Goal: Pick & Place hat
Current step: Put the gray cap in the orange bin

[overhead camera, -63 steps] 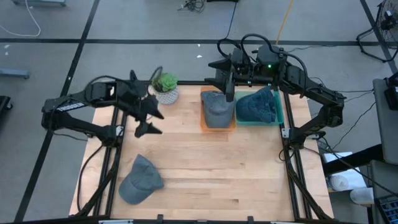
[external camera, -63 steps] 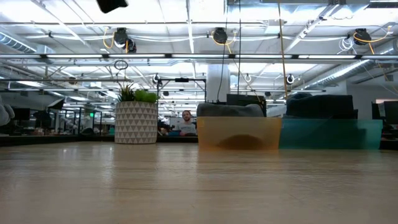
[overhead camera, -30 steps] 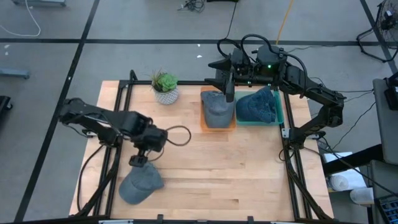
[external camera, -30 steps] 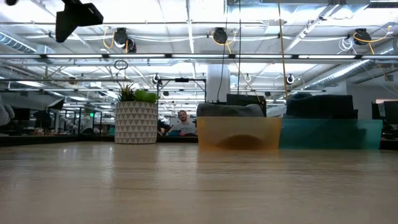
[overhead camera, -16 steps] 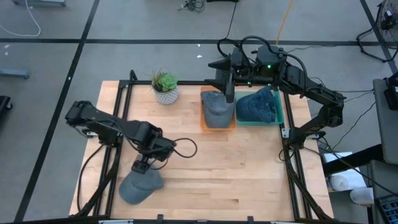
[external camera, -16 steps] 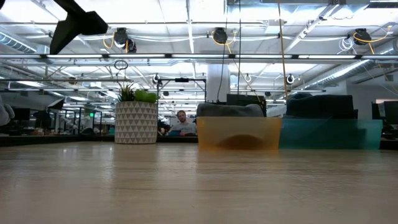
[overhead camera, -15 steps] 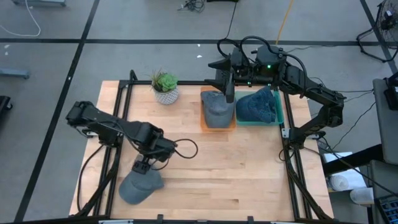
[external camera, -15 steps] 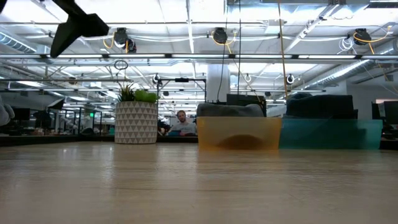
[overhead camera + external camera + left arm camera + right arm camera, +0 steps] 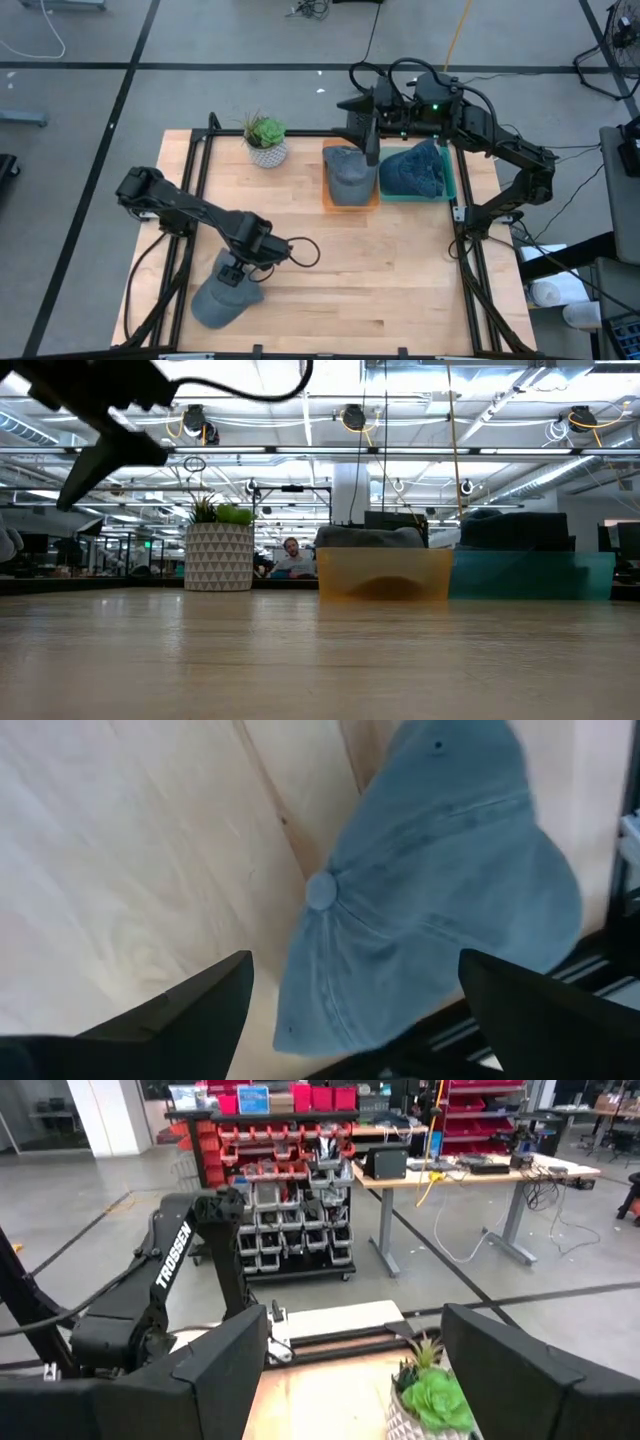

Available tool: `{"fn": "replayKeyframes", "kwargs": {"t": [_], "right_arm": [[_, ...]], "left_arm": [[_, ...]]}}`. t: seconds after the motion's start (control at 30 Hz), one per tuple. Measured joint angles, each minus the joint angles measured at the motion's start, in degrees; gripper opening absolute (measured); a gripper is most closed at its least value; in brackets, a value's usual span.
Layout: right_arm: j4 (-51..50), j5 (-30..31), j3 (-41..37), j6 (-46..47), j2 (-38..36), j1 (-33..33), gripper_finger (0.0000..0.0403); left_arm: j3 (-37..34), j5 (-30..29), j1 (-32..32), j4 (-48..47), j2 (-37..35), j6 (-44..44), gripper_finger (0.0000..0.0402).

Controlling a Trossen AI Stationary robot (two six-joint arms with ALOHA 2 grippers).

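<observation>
Hovering: my left claw (image 9: 233, 272), released, directly over the loose hat (image 9: 224, 295), crown button between the fingers. Brim runs toward seven o'clock. My right claw (image 9: 367, 140), released, waits far at one o'clock.

Wooden table (image 9: 340, 260) — cap (image 9: 225, 297), planter (image 9: 267, 150), bins (image 9: 352, 200).

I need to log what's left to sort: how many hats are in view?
3: one grey hat loose on the table under the left gripper, one in the orange bin, one in the teal bin. Bins might hide more.
</observation>
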Motion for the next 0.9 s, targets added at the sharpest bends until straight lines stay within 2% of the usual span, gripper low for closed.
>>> {"fn": "replayKeyframes", "kwargs": {"t": [0.17,0.33,0.67,0.77,0.9], "right_arm": [[-0.44,0.06,-0.04,0.0,-0.52,0.0,0.0288],[-0.55,0.12,-0.04,0.0,-0.8,0.0,0.0288],[-0.48,0.14,-0.04,-1.16,-0.83,0.0,0.0288],[-0.48,0.14,-0.04,-1.52,-0.83,0.0,0.0288],[-0.4,0.14,-0.04,-1.51,-0.83,0.0,0.0288]], "left_arm": [[-4.91,0.39,0.05,2.85,-0.15,0.34,0.0363],[-9.64,4.56,0.01,7.25,-0.15,0.55,0.0363],[-15.36,4.42,0.27,13.12,-0.15,3.04,0.036],[-15.42,5.53,0.38,13.2,-0.15,3.24,0.0339],[-15.42,7.19,0.6,13.16,-0.15,3.24,0.0278]]}}
